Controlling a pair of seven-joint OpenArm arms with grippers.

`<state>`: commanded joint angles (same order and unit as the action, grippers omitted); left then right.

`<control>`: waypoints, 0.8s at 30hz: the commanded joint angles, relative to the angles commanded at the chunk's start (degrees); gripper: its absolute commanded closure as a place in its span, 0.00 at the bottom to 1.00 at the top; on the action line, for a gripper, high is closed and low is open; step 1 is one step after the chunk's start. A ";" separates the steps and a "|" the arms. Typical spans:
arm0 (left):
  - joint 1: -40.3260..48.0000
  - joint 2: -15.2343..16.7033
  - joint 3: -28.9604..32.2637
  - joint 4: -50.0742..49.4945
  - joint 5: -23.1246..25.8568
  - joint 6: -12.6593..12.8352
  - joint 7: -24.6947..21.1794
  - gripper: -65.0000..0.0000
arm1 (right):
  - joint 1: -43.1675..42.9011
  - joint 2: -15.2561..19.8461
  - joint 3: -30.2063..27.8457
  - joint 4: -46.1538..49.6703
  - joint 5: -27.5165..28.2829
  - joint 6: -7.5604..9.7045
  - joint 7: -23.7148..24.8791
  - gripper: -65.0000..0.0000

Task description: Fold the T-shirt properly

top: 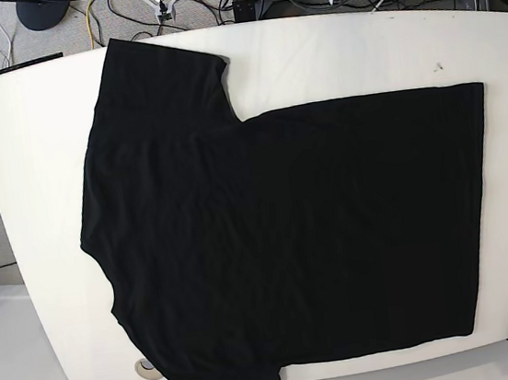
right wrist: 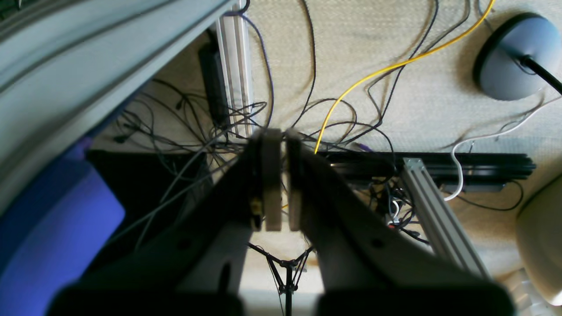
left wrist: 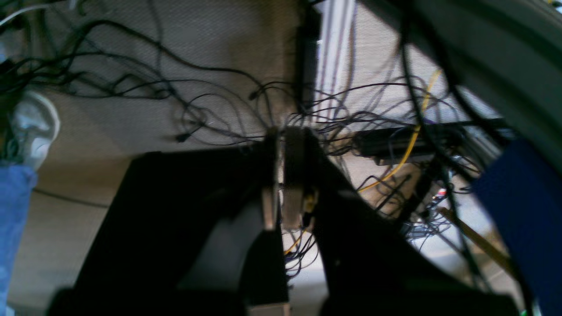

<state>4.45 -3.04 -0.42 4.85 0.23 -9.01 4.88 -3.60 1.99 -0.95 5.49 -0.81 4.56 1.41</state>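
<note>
T-shirt lying flat and unfolded across white table, black side up, covering most of the surface.

Spreading wide with sleeves pointing toward 11 and 7 o'clock and hem running along the 3 o'clock side. Hanging off the table, both wrist cameras looking down at carpet strewn with cables: left gripper showing pads pressed nearly together on nothing, right gripper likewise closed to a narrow slit, holding nothing. Both grippers' tips appearing at the top edge of the base view.
</note>
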 joint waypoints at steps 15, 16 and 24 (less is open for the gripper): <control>7.97 -3.23 -0.06 11.44 -1.70 -2.54 1.98 0.98 | -9.69 2.23 0.39 9.76 2.10 1.93 -0.94 1.00; 8.61 -3.68 0.07 12.15 -1.55 -2.60 1.86 0.98 | -10.50 2.39 0.38 10.94 2.91 2.33 -1.09 1.00; 19.80 -8.70 -0.07 25.37 -1.73 -4.61 2.30 1.00 | -23.15 6.66 0.52 27.87 4.49 6.19 -1.41 1.00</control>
<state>24.25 -11.74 -0.49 30.22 -1.50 -13.62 7.17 -26.75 8.65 -0.42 33.36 3.68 10.75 0.00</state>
